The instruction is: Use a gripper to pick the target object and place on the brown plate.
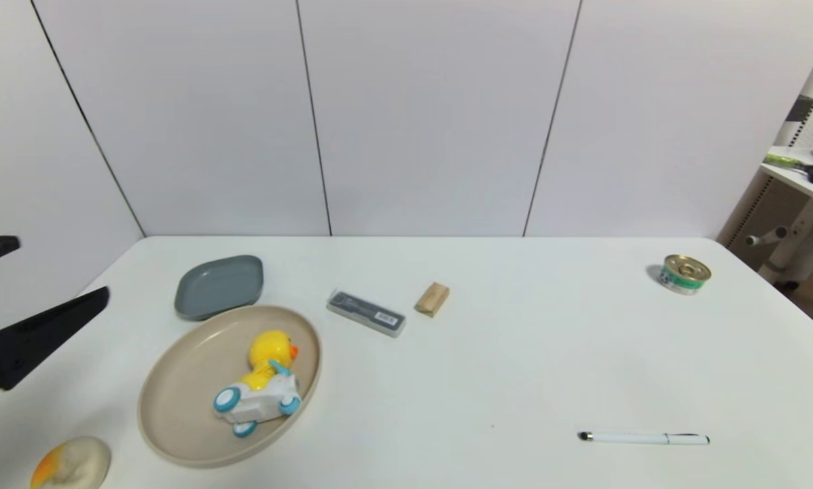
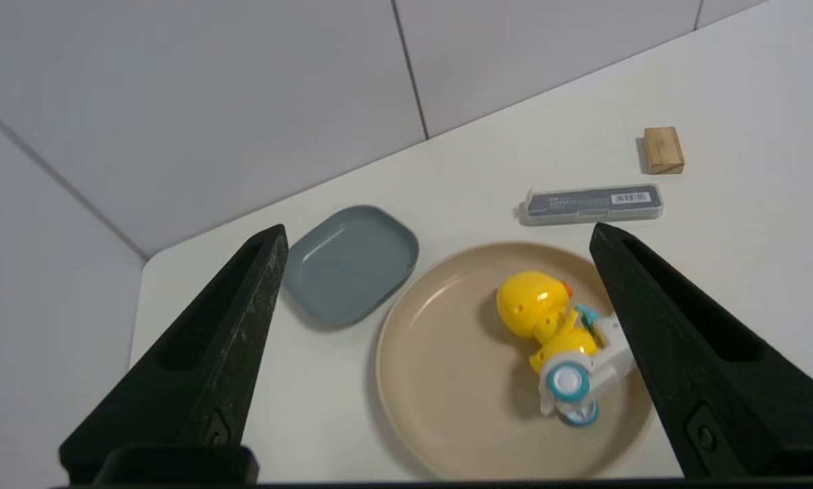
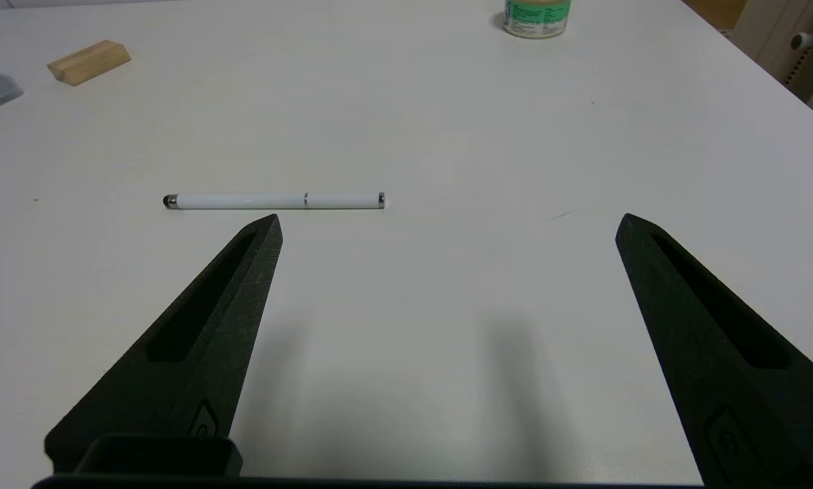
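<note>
Step in hand: judging by how things lie, the duck toy is already on the brown plate, so what is left is to draw clear without disturbing it.
Left hand: spread wide and holding nothing, raised at the tabletop's left edge, at about 9 o'clock from the plate; in its own wrist view the toy shows between the two fingers, well below them.
Right hand: spread and empty, hovering low over bare tabletop near the white pen; it does not show in the head view (idle, as far as I can judge).
How to do it well: keep the left hand spread and move it up and away toward 9 o'clock, never sweeping across the plate; the toy lies tipped over, so a light brush could shift it.
Duck toy: tipped on its side, in the plate's half nearest 3 o'clock, wheels toward the near rim, head toward 12 o'clock.
Brown plate: holds only the toy.
Grey dish: empty, at 12 o'clock from the plate, its edge just beside the plate's rim (whether they touch I cannot tell).
Tin can: far off at 2 o'clock, with a closed lid.
</note>
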`<state>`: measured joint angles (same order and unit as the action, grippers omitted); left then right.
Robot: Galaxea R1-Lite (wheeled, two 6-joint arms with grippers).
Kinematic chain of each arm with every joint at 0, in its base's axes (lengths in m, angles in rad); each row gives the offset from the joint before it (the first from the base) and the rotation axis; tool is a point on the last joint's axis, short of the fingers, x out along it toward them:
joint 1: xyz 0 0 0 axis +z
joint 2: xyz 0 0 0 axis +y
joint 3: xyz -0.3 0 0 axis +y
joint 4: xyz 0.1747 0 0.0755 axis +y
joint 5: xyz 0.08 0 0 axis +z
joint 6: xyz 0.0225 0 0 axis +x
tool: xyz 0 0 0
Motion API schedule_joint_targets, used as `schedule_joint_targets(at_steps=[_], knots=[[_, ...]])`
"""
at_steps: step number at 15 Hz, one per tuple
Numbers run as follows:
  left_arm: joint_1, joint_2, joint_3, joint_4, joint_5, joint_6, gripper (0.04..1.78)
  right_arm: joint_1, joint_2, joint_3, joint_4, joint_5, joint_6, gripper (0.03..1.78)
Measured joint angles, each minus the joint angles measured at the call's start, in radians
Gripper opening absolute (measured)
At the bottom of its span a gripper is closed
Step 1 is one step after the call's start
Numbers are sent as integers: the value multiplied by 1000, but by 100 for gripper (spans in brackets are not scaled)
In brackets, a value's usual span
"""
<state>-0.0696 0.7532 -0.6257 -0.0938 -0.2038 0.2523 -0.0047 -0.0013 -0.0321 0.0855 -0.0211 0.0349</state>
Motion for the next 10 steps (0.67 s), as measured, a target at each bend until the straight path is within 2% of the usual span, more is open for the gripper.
schedule_joint_targets(at_steps=[3, 5, 8, 10], knots=[[59, -246, 42, 193, 3, -45, 164, 0, 0, 0, 0, 0, 0, 170], [77, -406, 157, 286, 10, -68, 166, 0, 0, 0, 0, 0, 0, 170], [87, -531, 381, 223, 45, -94, 167, 0, 0, 0, 0, 0, 0, 170], [78, -575, 526, 116, 134, -102, 167, 0, 0, 0, 0, 0, 0, 170]])
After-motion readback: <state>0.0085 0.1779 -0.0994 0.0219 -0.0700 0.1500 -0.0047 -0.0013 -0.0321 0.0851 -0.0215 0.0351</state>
